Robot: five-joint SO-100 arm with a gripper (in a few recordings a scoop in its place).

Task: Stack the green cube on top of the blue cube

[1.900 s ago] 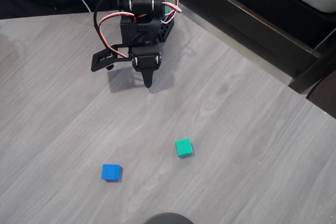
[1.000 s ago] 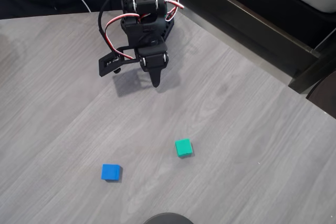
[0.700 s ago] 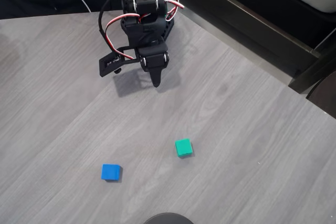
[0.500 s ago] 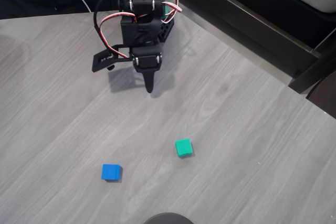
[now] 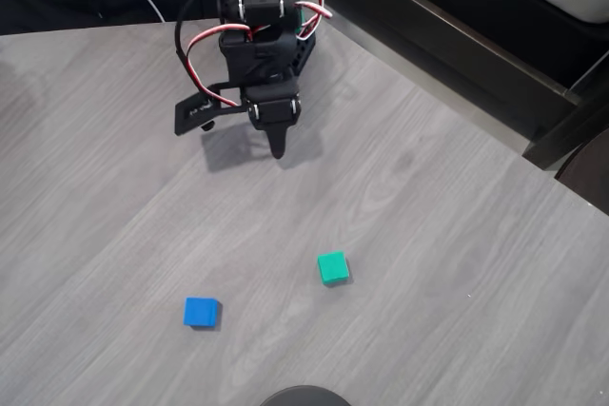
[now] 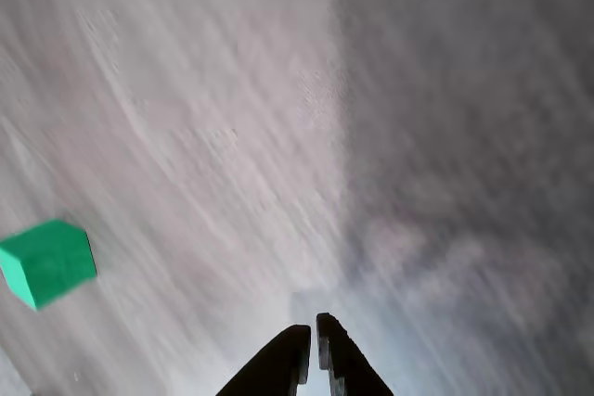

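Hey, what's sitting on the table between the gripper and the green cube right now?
Nothing. In the overhead view, only bare grey table lies between the gripper and the green cube.

Grey wood-grain laminate table (image 5: 428,263): smooth, low sheen, fine streaked grain. Small teal-green cube (image 5: 332,267), also (image 6: 46,261): matt, plastic-looking, even colour. Small bright blue cube (image 5: 201,312): same matt, plain finish. My black two-finger claw (image 5: 277,147), also (image 6: 313,345): matt moulded plastic, faintly ribbed. My red, white and black servo wires (image 5: 205,35): glossy plastic sheathing.
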